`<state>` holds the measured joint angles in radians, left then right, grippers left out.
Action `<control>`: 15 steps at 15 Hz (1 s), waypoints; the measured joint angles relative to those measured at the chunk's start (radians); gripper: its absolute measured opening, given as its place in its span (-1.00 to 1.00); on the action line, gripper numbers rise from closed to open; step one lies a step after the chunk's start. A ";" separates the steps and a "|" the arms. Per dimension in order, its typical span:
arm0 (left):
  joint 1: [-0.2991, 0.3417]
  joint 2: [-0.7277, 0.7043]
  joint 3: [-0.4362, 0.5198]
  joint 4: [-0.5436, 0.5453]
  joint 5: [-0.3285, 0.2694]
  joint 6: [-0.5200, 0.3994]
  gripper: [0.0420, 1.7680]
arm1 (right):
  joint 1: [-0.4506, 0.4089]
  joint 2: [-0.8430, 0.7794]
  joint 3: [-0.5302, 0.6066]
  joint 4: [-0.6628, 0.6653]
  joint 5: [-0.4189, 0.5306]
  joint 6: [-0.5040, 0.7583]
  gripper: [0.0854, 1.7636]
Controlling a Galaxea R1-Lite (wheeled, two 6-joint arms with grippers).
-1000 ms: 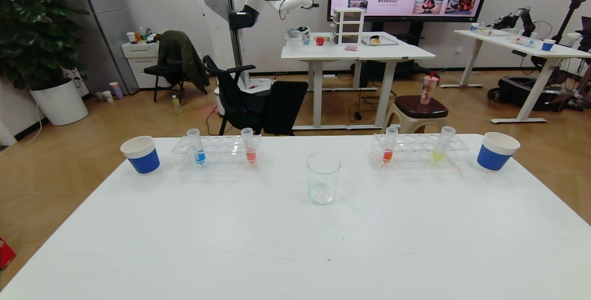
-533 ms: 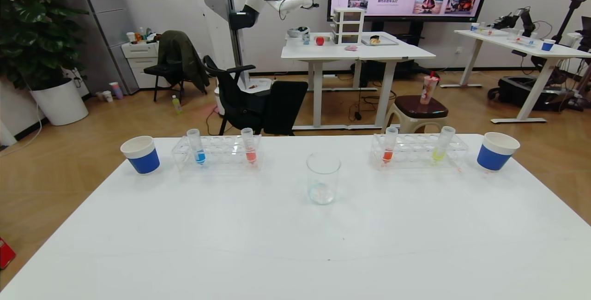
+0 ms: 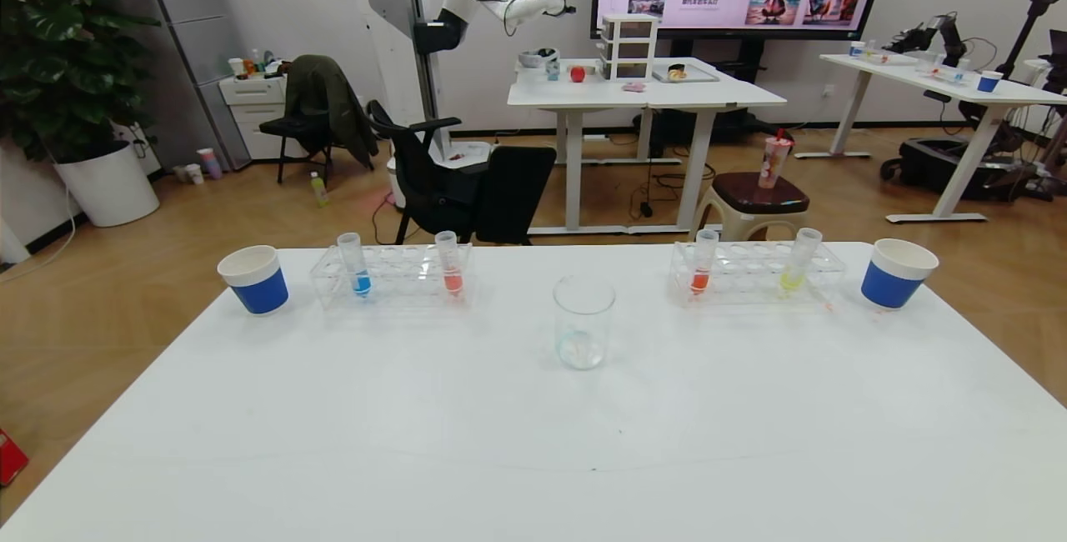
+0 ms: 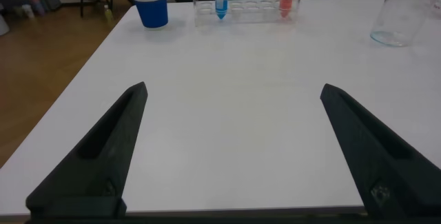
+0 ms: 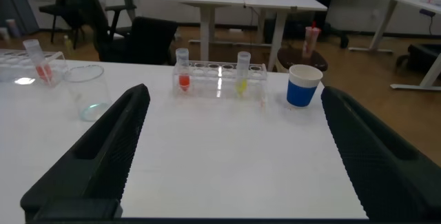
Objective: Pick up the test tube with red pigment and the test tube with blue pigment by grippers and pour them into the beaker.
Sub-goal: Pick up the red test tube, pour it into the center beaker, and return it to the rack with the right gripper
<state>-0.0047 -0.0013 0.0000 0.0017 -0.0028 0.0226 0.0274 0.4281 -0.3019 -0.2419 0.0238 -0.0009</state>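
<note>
The test tube with blue pigment (image 3: 358, 268) stands in the left clear rack (image 3: 392, 275); it also shows in the left wrist view (image 4: 220, 0). The test tube with red pigment (image 3: 701, 268) stands in the right rack (image 3: 754, 273) and shows in the right wrist view (image 5: 183, 76). The empty beaker (image 3: 583, 333) stands mid-table between the racks. Neither gripper shows in the head view. My left gripper (image 4: 234, 89) is open and empty over the near left of the table. My right gripper (image 5: 234, 89) is open and empty over the near right.
A salmon-red tube (image 3: 451, 268) shares the left rack. A yellow-green tube (image 3: 798, 267) shares the right rack. Blue-banded paper cups stand at the far left (image 3: 254, 278) and far right (image 3: 894, 273). The white table (image 3: 533, 442) ends just beyond the racks.
</note>
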 joint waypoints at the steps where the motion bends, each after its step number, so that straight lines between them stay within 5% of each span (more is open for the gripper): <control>1: 0.000 0.000 0.000 0.000 0.000 0.000 0.98 | 0.003 0.081 -0.008 -0.063 0.001 0.000 0.97; 15: 0.000 0.000 0.000 0.000 0.000 0.000 0.98 | 0.233 1.210 -0.099 -0.991 -0.096 0.025 0.97</control>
<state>-0.0047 -0.0013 0.0000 0.0017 -0.0028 0.0230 0.2602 1.6381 -0.4011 -1.2334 -0.0717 0.0240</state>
